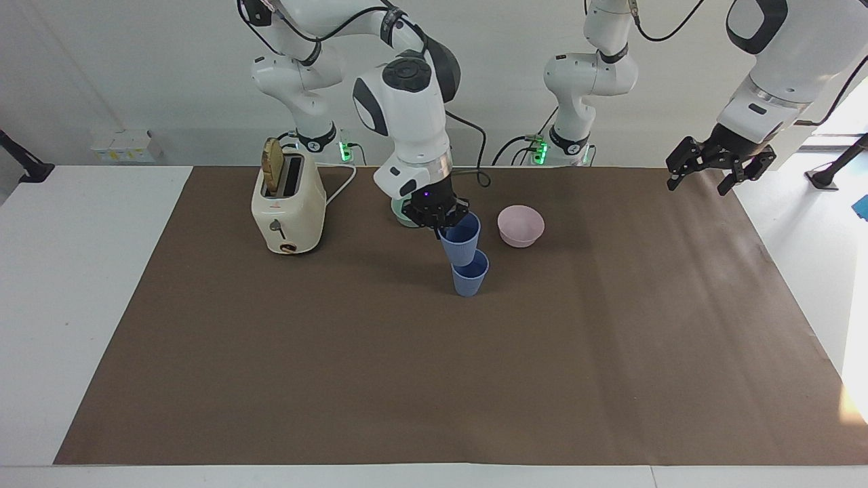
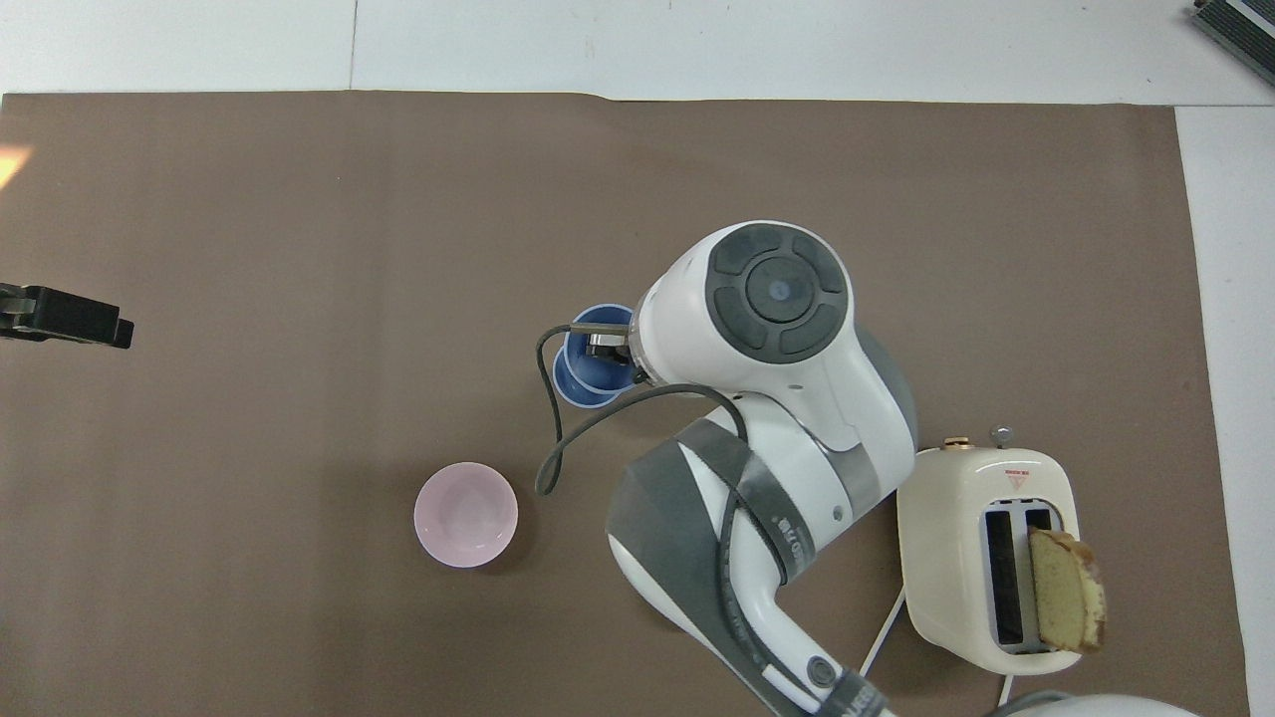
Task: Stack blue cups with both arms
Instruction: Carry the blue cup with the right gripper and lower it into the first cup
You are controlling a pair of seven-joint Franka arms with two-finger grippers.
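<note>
1. My right gripper point(image 1: 442, 218) pinches the rim of the held blue cup point(image 1: 462, 242), one finger inside the mouth and one outside as far as I can tell. I carry it in the air over the middle of the brown mat point(image 1: 434, 379).

2. The standing blue cup point(image 1: 470, 272) rests upright on the mat near its centre, mouth open to the ceiling, a little nearer to the mat's edge away from us than to the robot-side edge.

3. The relation that matters: the standing cup lies straight below my held cup. In the facing view the held cup's base sits at, or just inside, the standing cup's mouth; I cannot tell whether they touch.

4. The held cup is tilted, its long axis leaning from vertical, narrow base down and mouth up toward my wrist. The standing cup's axis is vertical. I judge the next move needs that lean taken out, then a straight descent so the base slides in without tipping the lower cup.

5. My right arm is the nearer one, directly above the stack.

6. My left gripper point(image 1: 721, 163) waits in the air over the mat's edge at the left arm's end, fingers spread and holding nothing.

7. The pink bowl point(image 1: 521, 226) sits just beside the cups, toward the robot-side edge; the toaster point(image 1: 288, 203) stands toward the right arm's end.
</note>
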